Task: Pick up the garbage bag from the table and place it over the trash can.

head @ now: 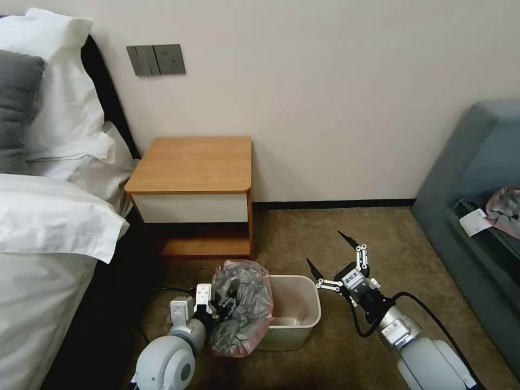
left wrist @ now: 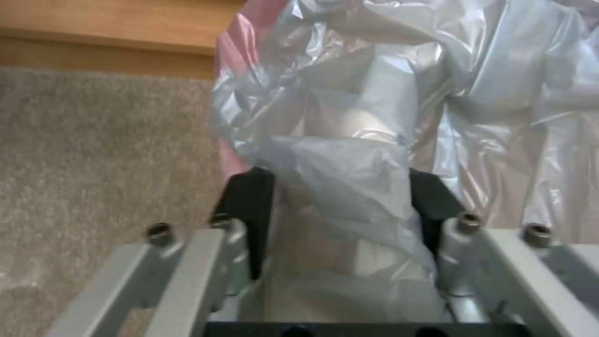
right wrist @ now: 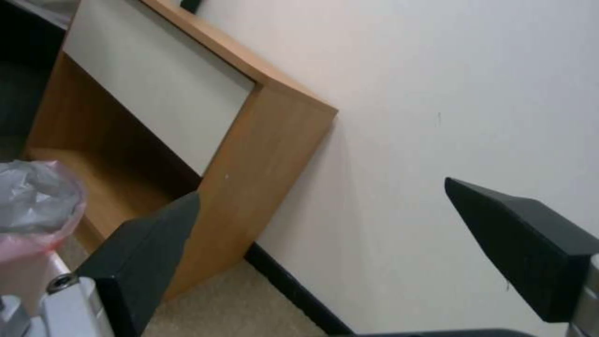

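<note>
The silver-grey garbage bag (head: 242, 303) with a pink rim is draped over the left end of the cream trash can (head: 297, 319), bunched up above its rim. My left gripper (head: 219, 310) reaches in from the left and is closing on the garbage bag (left wrist: 374, 140), whose plastic runs between the black fingers (left wrist: 250, 210). My right gripper (head: 325, 249) hovers open to the right of the bin, holding nothing. In the right wrist view its open gripper (right wrist: 321, 194) faces the wall, with the table (right wrist: 274, 140) and the garbage bag (right wrist: 31, 201) at one side. The table (head: 189, 162) stands behind the bin with a bare top.
A bed with white pillows (head: 54, 216) fills the left side. A grey-blue sofa (head: 476, 173) stands at the right, with a pink-and-grey bundle (head: 506, 208) and a white card (head: 474, 221) on it. A black cable (head: 168, 290) loops out from my left arm.
</note>
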Controlling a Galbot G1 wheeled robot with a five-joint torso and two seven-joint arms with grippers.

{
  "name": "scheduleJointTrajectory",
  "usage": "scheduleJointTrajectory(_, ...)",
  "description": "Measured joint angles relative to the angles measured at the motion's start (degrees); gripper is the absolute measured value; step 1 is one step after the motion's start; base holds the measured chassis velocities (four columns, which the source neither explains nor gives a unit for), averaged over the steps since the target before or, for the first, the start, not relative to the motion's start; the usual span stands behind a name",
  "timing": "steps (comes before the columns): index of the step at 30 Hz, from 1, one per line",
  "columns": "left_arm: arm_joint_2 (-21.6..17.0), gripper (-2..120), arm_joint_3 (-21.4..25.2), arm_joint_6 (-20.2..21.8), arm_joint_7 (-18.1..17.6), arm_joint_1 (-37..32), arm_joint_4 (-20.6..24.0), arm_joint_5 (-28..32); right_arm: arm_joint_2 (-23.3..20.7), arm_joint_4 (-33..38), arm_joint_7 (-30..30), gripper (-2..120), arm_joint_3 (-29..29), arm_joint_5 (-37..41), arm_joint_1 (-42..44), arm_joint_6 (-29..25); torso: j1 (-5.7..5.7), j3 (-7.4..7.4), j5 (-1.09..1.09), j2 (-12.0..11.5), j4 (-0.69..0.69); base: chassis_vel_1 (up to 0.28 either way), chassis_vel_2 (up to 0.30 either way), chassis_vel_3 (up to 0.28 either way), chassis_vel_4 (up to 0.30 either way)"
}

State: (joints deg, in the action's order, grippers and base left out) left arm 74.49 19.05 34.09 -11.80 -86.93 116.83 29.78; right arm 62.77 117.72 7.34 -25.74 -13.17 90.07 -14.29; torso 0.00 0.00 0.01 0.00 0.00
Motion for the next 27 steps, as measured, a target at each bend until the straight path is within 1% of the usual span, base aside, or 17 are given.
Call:
scheduleJointTrajectory(1, 0.13, 38, -0.03, -0.15, 0.0, -0.03, -0.04, -0.24, -0.05, 0.01, -0.01, 100, -0.02, 0.01, -0.07, 0.02, 0.0, 0.0, 0.0, 0.0, 0.0, 0.0, 0.0, 0.0, 0.0)
scheduleJointTrajectory(2, 0.27, 31, -0.05, -0.35, 0.0, -0.07, -0.05, -0.61, -0.15, 0.02, -0.05, 100, -0.09, 0.05, -0.11, 0.05, 0.0, 0.0, 0.0, 0.0, 0.0, 0.0, 0.0, 0.0, 0.0)
scheduleJointTrajectory(3, 0.27, 31, -0.05, -0.35, 0.0, -0.07, -0.05, -0.61, -0.15, 0.02, -0.05, 100, -0.09, 0.05, -0.11, 0.05, 0.0, 0.0, 0.0, 0.0, 0.0, 0.0, 0.0, 0.0, 0.0)
scheduleJointTrajectory(4, 0.34, 28, -0.06, -0.56, 0.0, -0.1, -0.07, -0.87, -0.19, 0.02, -0.06, 100, -0.16, 0.06, -0.11, 0.06, 0.0, 0.0, 0.0, 0.0, 0.0, 0.0, 0.0, 0.0, 0.0)
scheduleJointTrajectory(6, 0.59, 18, -0.04, -1.62, -0.05, -0.34, -0.16, -2.0, -0.18, 0.02, -0.09, 100, -0.25, 0.06, -0.09, 0.06, 0.0, 0.0, -0.01, 0.0, 0.0, 0.0, 0.0, 0.0, 0.0)
scheduleJointTrajectory(7, 0.59, 18, -0.04, -1.62, -0.05, -0.34, -0.16, -2.0, -0.18, 0.02, -0.09, 100, -0.25, 0.06, -0.09, 0.06, 0.0, 0.0, -0.01, 0.0, 0.0, 0.0, 0.0, 0.0, 0.0)
scheduleJointTrajectory(9, 0.95, 11, 0.04, -3.26, -0.05, -1.06, -0.12, -2.98, 0.02, 0.04, -0.12, 100, -0.21, 0.06, -0.19, 0.07, 0.0, 0.0, -0.02, 0.0, 0.0, 0.0, 0.0, 0.0, 0.0)
scheduleJointTrajectory(11, 1.04, 9, 0.08, -3.85, -0.08, -1.29, -0.07, -3.46, 0.09, 0.08, -0.13, 100, -0.15, 0.06, -0.27, 0.07, 0.0, 0.0, -0.02, 0.0, -0.01, 0.0, 0.0, 0.0, 0.0)
scheduleJointTrajectory(14, 1.18, 9, 0.21, -7.32, 0.63, -2.63, 0.35, -7.18, 0.5, 0.39, -0.2, 100, 0.11, 0.23, -0.86, 0.14, 0.0, 0.0, -0.02, 0.0, 0.0, 0.0, 0.0, 0.0, 0.0)
scheduleJointTrajectory(15, 1.18, 9, 0.21, -7.32, 0.63, -2.63, 0.35, -7.18, 0.5, 0.39, -0.2, 100, 0.11, 0.23, -0.86, 0.14, 0.0, 0.0, -0.02, 0.0, 0.0, 0.0, 0.0, 0.0, 0.0)
scheduleJointTrajectory(19, 0.6, 9, 0.44, -9.07, 0.83, -4.25, 2.16, -8.7, 1.24, 0.95, -0.68, 100, 0.48, 1.39, -0.97, 0.61, 0.0, 0.0, -0.01, 0.0, 0.0, 0.0, 0.0, 0.0, 0.0)
scheduleJointTrajectory(21, 0.19, 9, 0.9, -11.75, 0.83, -5.61, 4.38, -9.7, 2.09, 2.1, -2.01, 100, 1.62, 4.49, -0.88, 2.01, 0.0, 0.0, 0.0, 0.0, 0.0, 0.0, 0.0, 0.0, 0.0)
scheduleJointTrajectory(22, 0.19, 9, 0.9, -11.75, 0.83, -5.61, 4.38, -9.7, 2.09, 2.1, -2.01, 100, 1.62, 4.49, -0.88, 2.01, 0.0, 0.0, 0.0, 0.0, 0.0, 0.0, 0.0, 0.0, 0.0)
scheduleJointTrajectory(24, 0.17, 9, 1.35, -15.25, 1.11, -6.3, 5.74, -10.98, 2.91, 3.67, -3.75, 100, 3.53, 9.85, -1.37, 4.16, 0.0, 0.0, 0.0, 0.0, 0.0, 0.0, 0.0, 0.0, 0.0)
scheduleJointTrajectory(25, 0.17, 9, 1.35, -15.25, 1.11, -6.3, 5.74, -10.98, 2.91, 3.67, -3.75, 100, 3.53, 9.85, -1.37, 4.16, 0.0, 0.0, 0.0, 0.0, 0.0, 0.0, 0.0, 0.0, 0.0)
scheduleJointTrajectory(27, 0.4, 9, 1.63, -18.15, 0.73, -6.5, 6.49, -11.01, 3.54, 6.72, -4.98, 100, 6.36, 20.43, -2.06, 9.44, 0.0, 0.0, 0.0, -0.01, 0.0, 0.0, 0.0, 0.0, 0.0)
